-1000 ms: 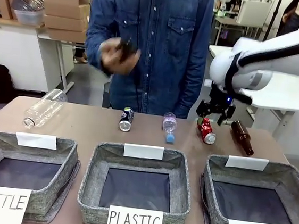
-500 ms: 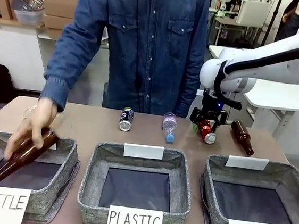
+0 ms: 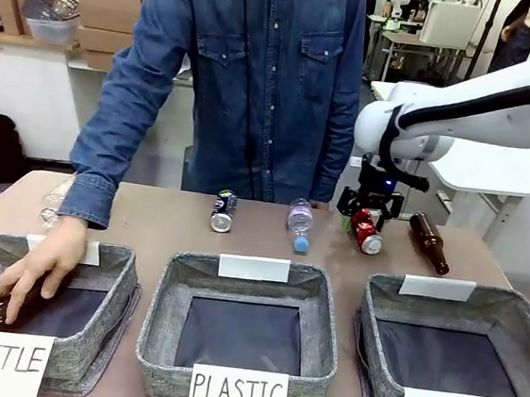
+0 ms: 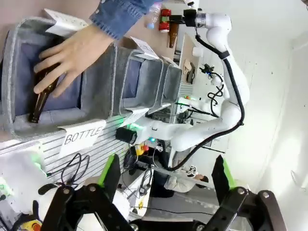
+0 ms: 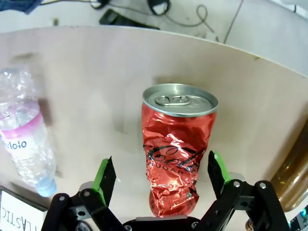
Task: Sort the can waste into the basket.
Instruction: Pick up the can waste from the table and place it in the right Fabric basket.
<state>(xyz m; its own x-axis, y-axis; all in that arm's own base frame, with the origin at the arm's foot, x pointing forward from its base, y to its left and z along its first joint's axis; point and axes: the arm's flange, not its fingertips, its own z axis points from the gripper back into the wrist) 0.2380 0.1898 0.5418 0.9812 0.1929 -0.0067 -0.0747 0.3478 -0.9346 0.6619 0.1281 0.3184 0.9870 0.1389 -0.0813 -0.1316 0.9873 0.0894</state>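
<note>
Right wrist view: the right gripper [image 5: 160, 163] is spread wide, with one green-padded finger on each side of the shiny red crushed metal drink can [image 5: 178, 139]. Neither pad appears to touch it. The can lies on its side on the beige table [image 5: 96, 86]. The fingers straddle its narrow, dented body, which probably lets the pads close across the flanks rather than along the length.

Front view: the red can rests in the far row, between a small clear plastic bottle [image 3: 299, 223] and a brown glass bottle [image 3: 429, 242]. The dark blue-black crushed can [image 3: 224, 211] sits further left in the same row. The grey fabric rectangular basket lettered "CAN" [image 3: 373, 357] stands on the near side of the red can and holds nothing, so the carry should be short.

Left wrist view: the left gripper [image 4: 167, 166] is wide and empty, held off to the side. The person's hand [image 4: 72, 53] rests on another brown bottle [image 4: 41, 96] in the "BOTTLE" bin [image 4: 98, 91].
</note>
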